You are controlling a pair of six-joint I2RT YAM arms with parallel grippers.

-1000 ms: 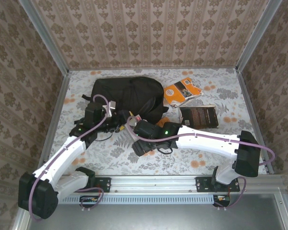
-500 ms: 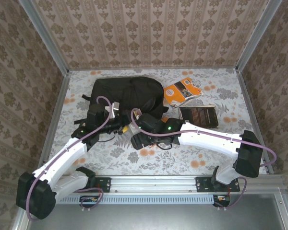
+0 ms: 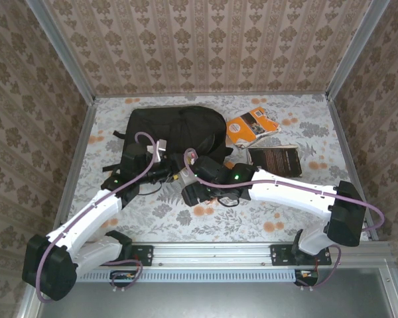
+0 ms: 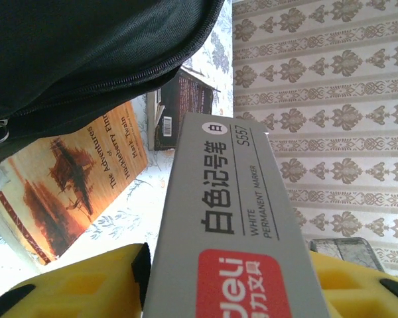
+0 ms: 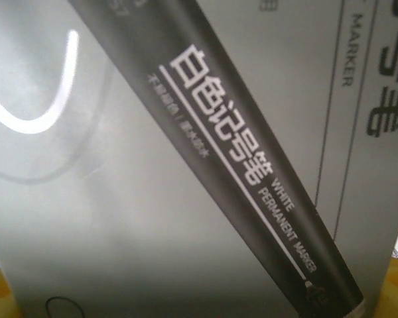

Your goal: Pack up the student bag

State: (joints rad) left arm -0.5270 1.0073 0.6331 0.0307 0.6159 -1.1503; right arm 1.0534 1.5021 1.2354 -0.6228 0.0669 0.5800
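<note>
Black fabric: student bag lies slightly left of centre on the floral bench, its near edge just beyond both wrists.
Load: grey marker box, printed "white permanent marker", at the bag's near edge.
Left side: left gripper, jaws closed on the marker box's broad sides.
Right side: right gripper, jaws set wide, holding the same marker box across its broad face.
Surroundings: Huckleberry Finn paperback partly under the bag's zipped edge; dark book beyond it; orange book right of the bag.
In the way: both wrists crowd the bag's near edge.
Change over one second: both wrists closer to the bag, left wrist shifted right; books unmoved.
</note>
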